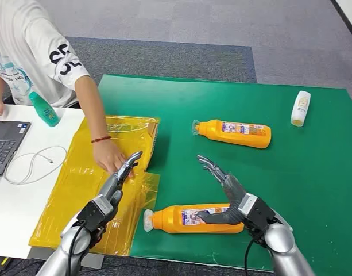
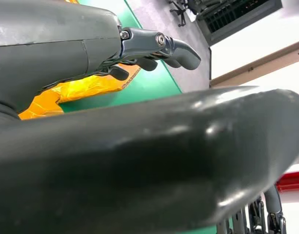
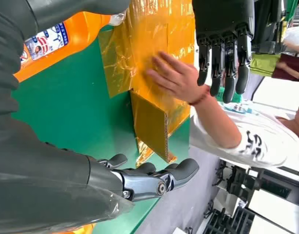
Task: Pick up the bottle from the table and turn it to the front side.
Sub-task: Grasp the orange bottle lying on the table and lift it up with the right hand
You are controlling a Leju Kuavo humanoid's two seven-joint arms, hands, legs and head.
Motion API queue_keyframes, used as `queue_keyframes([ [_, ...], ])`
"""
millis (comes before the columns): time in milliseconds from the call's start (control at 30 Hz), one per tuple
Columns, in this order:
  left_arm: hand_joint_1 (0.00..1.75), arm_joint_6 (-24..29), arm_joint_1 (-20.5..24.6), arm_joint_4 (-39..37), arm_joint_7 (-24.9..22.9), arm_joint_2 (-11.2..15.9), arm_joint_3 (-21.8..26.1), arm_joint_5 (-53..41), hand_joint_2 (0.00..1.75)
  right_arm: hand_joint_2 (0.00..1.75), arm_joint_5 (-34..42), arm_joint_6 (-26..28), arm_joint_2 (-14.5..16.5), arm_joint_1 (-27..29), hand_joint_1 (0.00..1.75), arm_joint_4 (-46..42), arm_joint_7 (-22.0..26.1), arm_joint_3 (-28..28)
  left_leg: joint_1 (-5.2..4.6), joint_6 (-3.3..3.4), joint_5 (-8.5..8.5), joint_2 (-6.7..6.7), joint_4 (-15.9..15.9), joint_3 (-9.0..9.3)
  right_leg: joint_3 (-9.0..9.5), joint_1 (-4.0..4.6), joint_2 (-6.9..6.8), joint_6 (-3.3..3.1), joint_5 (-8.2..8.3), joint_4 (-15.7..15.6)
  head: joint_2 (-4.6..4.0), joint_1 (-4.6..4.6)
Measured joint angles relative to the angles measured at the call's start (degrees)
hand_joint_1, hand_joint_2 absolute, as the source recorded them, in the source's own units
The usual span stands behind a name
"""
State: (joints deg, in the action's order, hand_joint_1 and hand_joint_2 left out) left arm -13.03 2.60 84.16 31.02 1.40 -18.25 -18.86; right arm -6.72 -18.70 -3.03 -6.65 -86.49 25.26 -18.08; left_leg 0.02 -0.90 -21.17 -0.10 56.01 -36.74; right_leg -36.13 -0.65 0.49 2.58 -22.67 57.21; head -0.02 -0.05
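While the right hand [image 1: 228,192] hovers w/ fingers spread over the near bottle [image 1: 193,219], lower it & wrap mid-body; left hand [image 1: 118,178] open too.

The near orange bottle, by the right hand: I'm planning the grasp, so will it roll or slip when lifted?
The near orange bottle lies on its side and looks rounded, so a nudge may roll it. Its glossy plastic could be slippery. It seems rigid enough to hold its shape.
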Motion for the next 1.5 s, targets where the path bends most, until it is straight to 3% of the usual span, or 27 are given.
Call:
queue_keyframes([
  [200, 0.0, -0.08, 0.02, -0.2, 0.03, -0.09, 0.0, 0.02, 0.0, 1.75, -0.64, -0.13, -0.72, -0.57, 0.0, 0.67, -0.04, -0.3, 0.0, 0.0, 0.0, 0.0, 0.0, 0.0, 0.0, 0.0, 0.0, 0.0, 0.0, 0.0, 0.01, 0.01],
  [367, 0.0, -1.37, 0.8, -1.07, 0.62, -0.03, -0.04, 1.02, 0.0, 1.75, 0.41, -5.15, -5.23, -3.25, 0.0, 3.11, 0.98, -1.07, -0.01, 0.02, 0.01, 0.0, 0.0, 0.0, 0.02, -0.02, -0.01, 0.03, 0.02, -0.01, 0.01, 0.01],
  [467, 0.0, -1.71, 1.92, -2.09, 1.19, 0.11, -0.08, 1.85, 0.0, 1.75, 2.79, -9.74, -9.97, -5.81, 0.0, 5.51, 1.57, -2.09, -0.04, 0.04, 0.02, -0.01, 0.01, 0.0, 0.03, -0.05, -0.02, 0.09, 0.07, -0.01, 0.0, 0.0],
  [567, 0.0, -2.01, 3.54, -3.68, 1.76, 0.34, -0.17, 2.91, 0.0, 1.75, 6.36, -15.19, -16.6, -9.31, 0.0, 8.32, 0.92, -4.13, -0.09, 0.09, 0.05, -0.02, 0.01, 0.0, 0.05, -0.1, -0.02, 0.17, 0.12, -0.02, 0.01, 0.01],
  [733, 0.0, -2.23, 6.23, -6.56, 2.84, 0.83, -0.32, 4.27, 0.0, 1.75, 13.06, -22.64, -28.22, -16.8, 0.0, 11.44, -4.05, -10.12, -0.14, 0.16, 0.11, -0.02, 0.03, 0.0, 0.05, -0.15, -0.02, 0.22, 0.17, -0.02, 0.02, 0.01],
  [833, 0.0, -2.23, 7.42, -7.82, 3.3, 1.02, -0.5, 4.77, 0.0, 1.75, 18.6, -24.14, -33.97, -20.55, 0.0, 11.81, -6.75, -14.98, -0.14, 0.17, 0.11, -0.02, 0.02, 0.01, 0.06, -0.15, -0.02, 0.22, 0.17, -0.02, 0.02, 0.01],
  [933, 0.0, -2.23, 8.28, -8.6, 3.43, 1.06, -0.71, 5.23, 0.0, 1.75, 20.82, -23.1, -36.88, -21.89, 0.0, 11.94, -7.52, -19.34, -0.12, 0.16, 0.1, -0.02, 0.02, 0.01, 0.05, -0.12, -0.01, 0.22, 0.16, -0.02, 0.0, 0.01],
  [1133, 0.0, -2.16, 9.36, -9.77, 3.43, 0.87, -1.43, 5.5, 0.0, 1.75, 17.58, -16.29, -36.43, -21.16, 0.0, 14.27, -4.54, -27.08, -0.08, 0.12, 0.07, -0.01, 0.02, 0.0, 0.04, -0.08, -0.01, 0.17, 0.12, -0.01, 0.02, 0.01],
  [1500, 0.0, -1.88, 9.49, -10.15, 3.19, 0.5, -1.75, 5.9, 0.0, 1.75, 8.46, -7.58, -27.96, -17.23, 0.0, 18.84, -1.86, -32.24, -0.05, 0.09, 0.06, 0.0, 0.01, 0.02, 0.03, -0.05, 0.0, 0.14, 0.09, -0.01, 0.01, 0.01],
])
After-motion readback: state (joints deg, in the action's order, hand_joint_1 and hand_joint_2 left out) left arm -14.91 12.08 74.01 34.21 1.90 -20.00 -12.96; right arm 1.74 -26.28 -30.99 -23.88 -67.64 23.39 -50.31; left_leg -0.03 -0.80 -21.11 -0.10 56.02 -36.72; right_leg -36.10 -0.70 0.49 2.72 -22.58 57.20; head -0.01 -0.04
